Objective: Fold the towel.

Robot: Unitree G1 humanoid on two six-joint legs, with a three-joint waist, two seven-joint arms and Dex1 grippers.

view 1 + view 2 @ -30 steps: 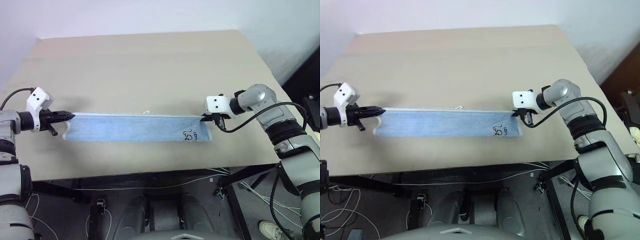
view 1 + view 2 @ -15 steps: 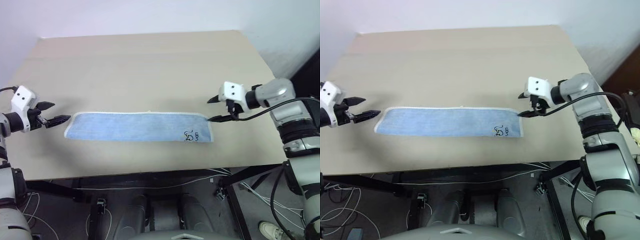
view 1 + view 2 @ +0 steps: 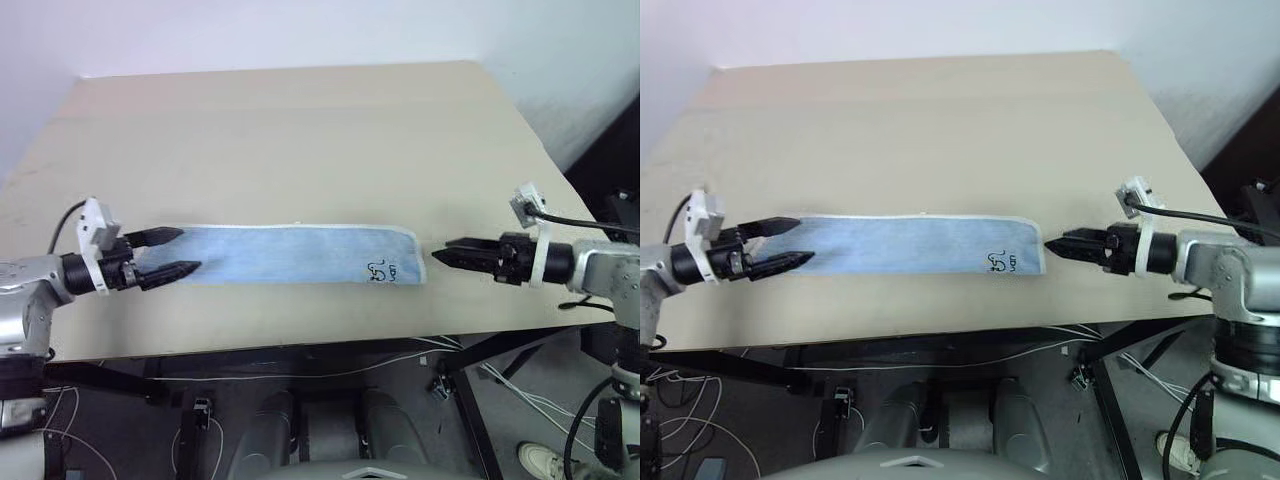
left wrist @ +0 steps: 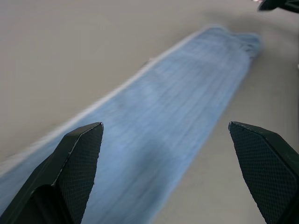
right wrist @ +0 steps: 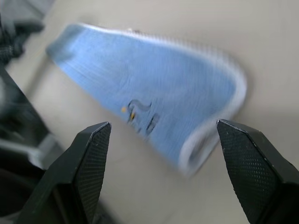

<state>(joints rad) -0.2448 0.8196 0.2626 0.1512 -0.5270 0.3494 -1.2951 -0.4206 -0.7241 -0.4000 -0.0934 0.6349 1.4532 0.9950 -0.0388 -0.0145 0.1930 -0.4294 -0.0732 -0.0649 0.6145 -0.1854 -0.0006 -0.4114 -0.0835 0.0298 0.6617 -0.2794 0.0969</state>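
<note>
The towel (image 3: 290, 254) is a long light blue strip with a whitish edge, lying flat across the near part of the table. A dark printed mark (image 3: 383, 270) sits near its right end. My left gripper (image 3: 190, 250) is open, with its fingers spread over the towel's left end and nothing between them. In the left wrist view the towel (image 4: 177, 112) runs away between the two fingers (image 4: 79, 154). My right gripper (image 3: 442, 253) points at the towel's right end from a short gap away. Its fingers (image 5: 93, 154) stand wide apart and empty, facing the towel (image 5: 154, 88).
The tan table (image 3: 300, 130) stretches bare behind the towel. Its front edge runs just below the towel, with cables and a dark frame (image 3: 300, 370) beneath. The right edge of the table lies close behind my right gripper.
Both grippers opened and let go of the towel's ends, and the towel settled flat. The left gripper then swung right over the left end. The right one rolled and drew back rightward.
</note>
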